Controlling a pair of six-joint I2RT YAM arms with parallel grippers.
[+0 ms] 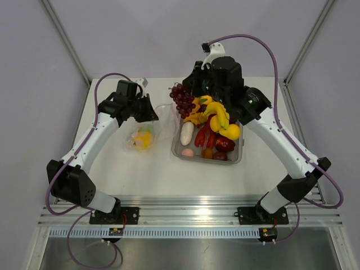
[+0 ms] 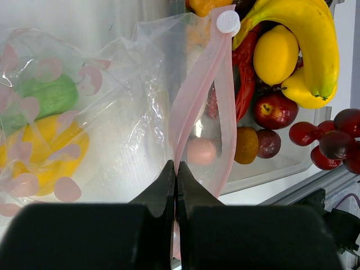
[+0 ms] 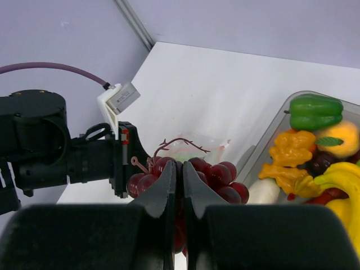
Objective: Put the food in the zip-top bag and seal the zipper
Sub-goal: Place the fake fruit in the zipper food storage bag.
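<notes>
The clear zip-top bag [image 2: 124, 129] lies left of the tray, with a green piece [image 2: 48, 95] and a yellow piece [image 2: 45, 149] of food inside. My left gripper [image 2: 176, 167] is shut on its pink zipper [image 2: 194, 95] strip, near the mouth, which gapes open toward the tray. My right gripper [image 3: 179, 167] is shut on a bunch of dark red grapes [image 3: 222, 174], held above the table between the tray and the bag. From above, the grapes [image 1: 181, 99] hang just right of the left gripper [image 1: 153, 115] and the bag [image 1: 147, 135].
The grey translucent tray [image 1: 236, 158] sits right of the bag, piled with bananas [image 1: 218, 112], a white piece [image 1: 187, 133], red peppers [image 1: 202, 138] and an apple [image 1: 224, 144]. A green pepper [image 3: 315, 111] lies at its far end. Aluminium frame posts stand at the table's back corners.
</notes>
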